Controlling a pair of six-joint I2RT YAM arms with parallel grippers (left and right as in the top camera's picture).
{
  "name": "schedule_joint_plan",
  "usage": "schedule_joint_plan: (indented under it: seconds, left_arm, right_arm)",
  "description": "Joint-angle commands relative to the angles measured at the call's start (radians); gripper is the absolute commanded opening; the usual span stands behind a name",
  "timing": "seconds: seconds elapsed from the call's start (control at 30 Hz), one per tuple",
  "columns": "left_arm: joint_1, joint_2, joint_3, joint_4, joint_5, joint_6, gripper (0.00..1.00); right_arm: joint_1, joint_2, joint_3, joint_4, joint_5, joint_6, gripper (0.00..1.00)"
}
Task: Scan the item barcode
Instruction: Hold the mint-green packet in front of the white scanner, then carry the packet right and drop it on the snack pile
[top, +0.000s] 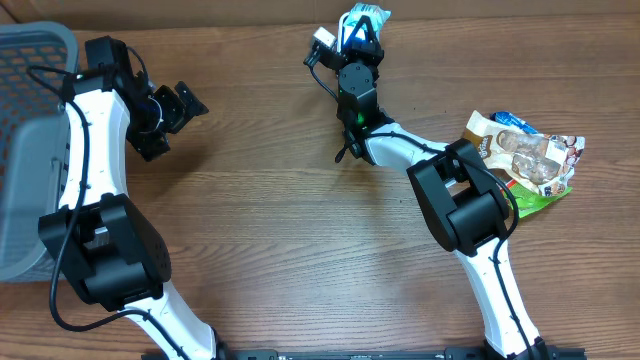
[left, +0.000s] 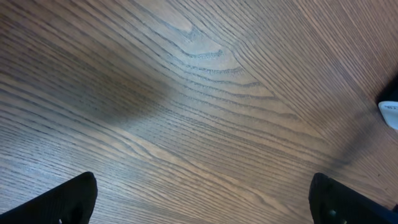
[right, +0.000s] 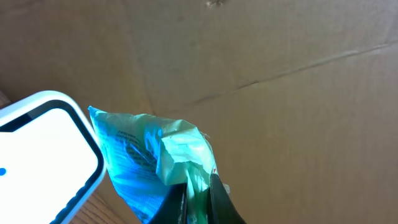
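Right pincer (top: 358, 40) is clamped on the blue-green packet (top: 363, 18), held at the far middle of the bench (top: 270, 200), long axis pointing away. The white scanner (top: 322, 40) is seen just left of the packet, so a leftward turn is judged needed. The left pincer (top: 178, 105), spread wide and empty, is well apart at left.

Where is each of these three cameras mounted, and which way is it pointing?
Overhead: above the table, looking straight down; both arms show, left gripper open, right gripper shut on a blue packet.
Left wrist: on the left arm, facing down at bare wood; its fingertips show in the bottom corners.
Right wrist: on the right arm, facing a cardboard wall; its fingers pinch the packet beside a white device.
Shared: overhead and right wrist show packet and device.
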Motion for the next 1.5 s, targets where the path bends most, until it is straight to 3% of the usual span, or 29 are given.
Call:
schedule_joint_plan:
  seconds: [0.0, 0.37, 0.5, 0.63, 0.73, 0.87, 0.97, 1.07, 1.13, 1.17, 1.2, 1.27, 1.43, 1.47]
  left_arm:
    - [-0.003, -0.01, 0.01, 0.0, -0.005, -0.013, 1.0]
    - [-0.003, -0.01, 0.009, 0.0, -0.005, -0.013, 1.0]
    - [-0.003, -0.01, 0.009, 0.0, -0.005, -0.013, 1.0]
    - [-0.004, -0.01, 0.009, 0.0, -0.005, -0.013, 1.0]
    - [-0.006, -0.01, 0.009, 0.0, -0.005, -0.013, 1.0]
    - [-0.006, -0.01, 0.009, 0.0, -0.005, -0.013, 1.0]
    - [-0.006, -0.01, 0.009, 0.0, -0.005, -0.013, 1.0]
    - [-0.006, -0.01, 0.009, 0.0, -0.005, -0.013, 1.0]
    - [-0.006, -0.01, 0.009, 0.0, -0.005, -0.013, 1.0]
    - [-0.006, -0.01, 0.009, 0.0, -0.005, -0.013, 1.0]
    - [-0.006, -0.01, 0.01, 0.0, -0.005, -0.013, 1.0]
    - [-0.006, -0.01, 0.009, 0.0, -0.005, -0.013, 1.0]
    - [-0.006, -0.01, 0.009, 0.0, -0.005, -0.013, 1.0]
    - [-0.006, -0.01, 0.01, 0.001, -0.005, -0.013, 0.99]
  right_arm:
    - [0.003, 0.0, 0.008, 0.008, -0.01, 0.006, 0.04]
    - [0.11, -0.078, 0.008, 0.012, 0.094, 0.014, 0.04]
    - [0.149, -0.14, 0.008, -0.158, 0.139, 0.039, 0.04]
    - [0.205, -0.234, 0.008, -0.458, 0.094, 0.22, 0.04]
    - [0.251, -0.357, 0.008, -0.784, -0.011, 0.479, 0.04]
    - [0.268, -0.483, 0.008, -1.036, -0.103, 0.763, 0.04]
    - [0.245, -0.61, 0.008, -1.252, -0.249, 1.072, 0.04]
    - [0.166, -0.721, 0.008, -1.4, -0.431, 1.31, 0.04]
    - [0.02, -0.819, 0.008, -1.536, -0.642, 1.492, 0.04]
    - [-0.028, -0.838, 0.008, -1.574, -0.686, 1.569, 0.04]
    - [-0.123, -0.863, 0.008, -1.647, -0.755, 1.735, 0.04]
    - [-0.273, -0.877, 0.008, -1.761, -0.861, 1.882, 0.04]
    - [-0.626, -0.849, 0.007, -2.004, -1.01, 1.896, 0.04]
    - [-0.755, -0.821, 0.006, -2.089, -1.022, 1.896, 0.04]
